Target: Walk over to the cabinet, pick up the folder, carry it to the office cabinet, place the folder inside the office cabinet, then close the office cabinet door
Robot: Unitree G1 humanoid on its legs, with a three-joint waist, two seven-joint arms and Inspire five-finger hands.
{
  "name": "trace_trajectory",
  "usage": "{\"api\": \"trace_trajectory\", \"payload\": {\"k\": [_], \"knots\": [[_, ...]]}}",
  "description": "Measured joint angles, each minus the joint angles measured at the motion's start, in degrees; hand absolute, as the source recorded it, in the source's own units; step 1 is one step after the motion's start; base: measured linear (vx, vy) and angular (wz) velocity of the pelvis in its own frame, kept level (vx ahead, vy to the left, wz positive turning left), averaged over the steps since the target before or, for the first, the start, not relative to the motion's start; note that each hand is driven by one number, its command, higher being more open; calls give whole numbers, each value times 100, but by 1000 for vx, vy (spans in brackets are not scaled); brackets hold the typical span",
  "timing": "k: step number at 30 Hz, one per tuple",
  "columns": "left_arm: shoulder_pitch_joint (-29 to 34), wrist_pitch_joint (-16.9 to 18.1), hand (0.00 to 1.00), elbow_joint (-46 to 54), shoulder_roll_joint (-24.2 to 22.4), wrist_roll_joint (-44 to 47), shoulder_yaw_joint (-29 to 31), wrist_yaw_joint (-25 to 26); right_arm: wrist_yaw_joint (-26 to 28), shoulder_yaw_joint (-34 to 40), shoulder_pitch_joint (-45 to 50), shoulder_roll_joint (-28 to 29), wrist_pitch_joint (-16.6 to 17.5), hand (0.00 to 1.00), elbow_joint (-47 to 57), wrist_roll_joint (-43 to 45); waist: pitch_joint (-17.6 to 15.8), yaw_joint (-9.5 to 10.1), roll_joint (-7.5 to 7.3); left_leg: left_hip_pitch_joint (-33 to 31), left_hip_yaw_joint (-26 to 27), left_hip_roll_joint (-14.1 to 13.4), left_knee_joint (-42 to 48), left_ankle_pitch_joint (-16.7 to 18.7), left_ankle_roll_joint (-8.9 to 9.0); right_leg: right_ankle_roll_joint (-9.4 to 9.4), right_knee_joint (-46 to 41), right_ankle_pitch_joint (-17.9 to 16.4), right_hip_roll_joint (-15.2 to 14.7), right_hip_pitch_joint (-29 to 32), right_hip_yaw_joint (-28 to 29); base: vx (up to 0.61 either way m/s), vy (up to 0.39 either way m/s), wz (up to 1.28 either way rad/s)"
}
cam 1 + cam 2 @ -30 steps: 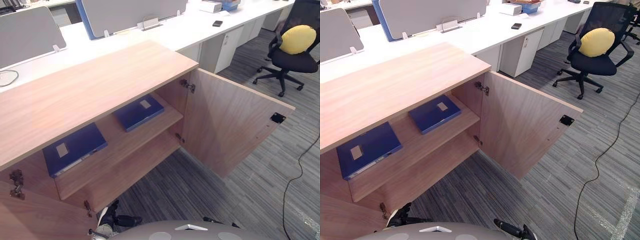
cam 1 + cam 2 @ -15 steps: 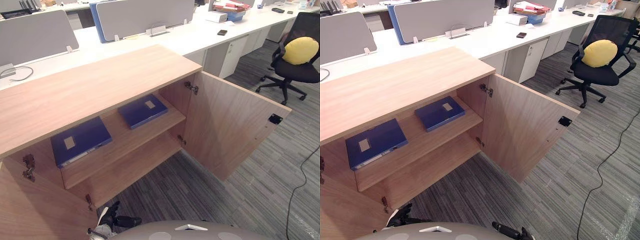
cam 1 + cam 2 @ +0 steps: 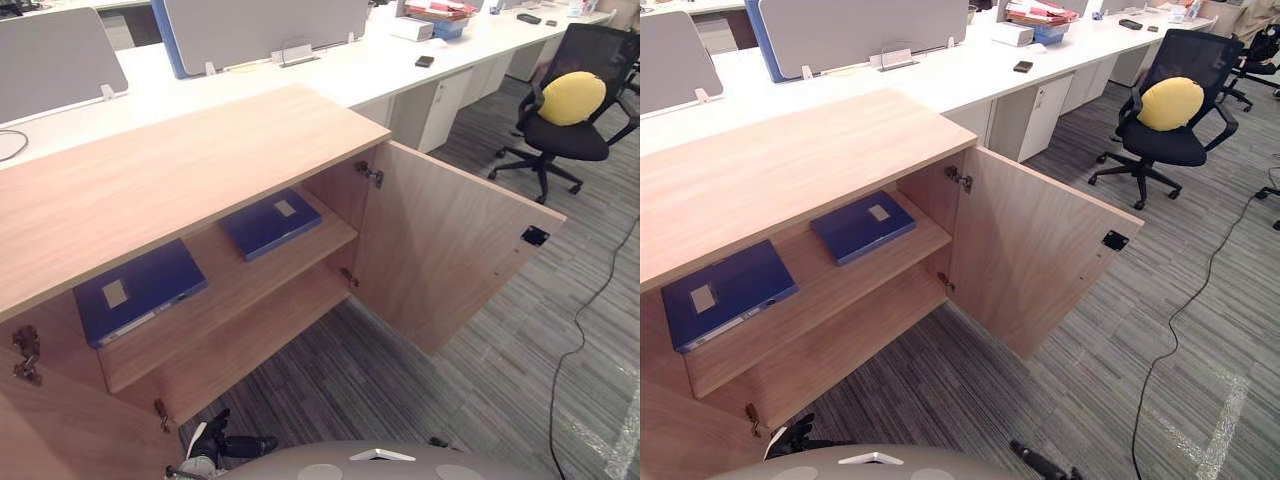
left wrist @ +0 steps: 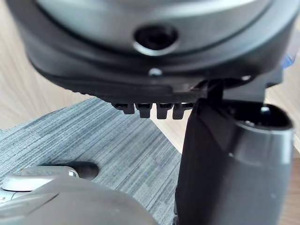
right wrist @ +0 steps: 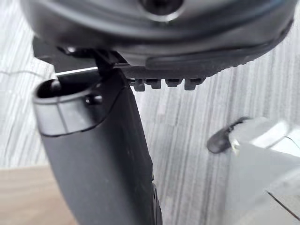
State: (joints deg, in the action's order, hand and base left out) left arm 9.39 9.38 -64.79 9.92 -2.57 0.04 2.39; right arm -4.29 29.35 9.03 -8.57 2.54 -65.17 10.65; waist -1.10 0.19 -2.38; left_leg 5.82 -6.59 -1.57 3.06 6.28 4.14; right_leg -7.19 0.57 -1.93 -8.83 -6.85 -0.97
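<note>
matt wood-grain cabinet (image 3: 180, 170), smooth blue folders (image 3: 270, 222), ribbed grey carpet (image 3: 500, 390).

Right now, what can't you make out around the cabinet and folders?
Lower compartment of the cabinet: its back is hidden beneath the shelf in both eye views.
The left door: cut off by the left eye view's edge.
Labels on the left blue folder and right blue folder: too small to read.
</note>
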Motion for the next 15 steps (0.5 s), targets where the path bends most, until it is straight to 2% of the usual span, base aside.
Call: {"api": "trace_trajectory", "payload": {"k": [4,5,6,15], "knots": [[19,-1,100,20,-15,4,47,-26,7,189,-150,-386,-13,100,298,138,39,-34,3,-93,-5,-3,35,13,6,19,-98,-44,5,126,2,0,0,0],[24,-1,100,23,-25,12,48,-46,32,193,-236,-554,-14,100,361,141,107,-35,62,-142,-1,-2,62,23,5,39,-145,-61,6,190,10,9,5,-5],[32,-2,100,36,-37,25,52,-69,60,197,-359,-718,-45,100,416,142,94,-38,38,-147,19,-2,61,28,3,43,-151,-64,8,213,41,8,6,-7],[212,-5,100,264,-116,220,39,-173,181,-51,-1161,-1879,-90,100,747,140,198,-79,203,-282,70,1,80,62,-5,69,-185,-78,12,398,119,6,3,-4]]}}
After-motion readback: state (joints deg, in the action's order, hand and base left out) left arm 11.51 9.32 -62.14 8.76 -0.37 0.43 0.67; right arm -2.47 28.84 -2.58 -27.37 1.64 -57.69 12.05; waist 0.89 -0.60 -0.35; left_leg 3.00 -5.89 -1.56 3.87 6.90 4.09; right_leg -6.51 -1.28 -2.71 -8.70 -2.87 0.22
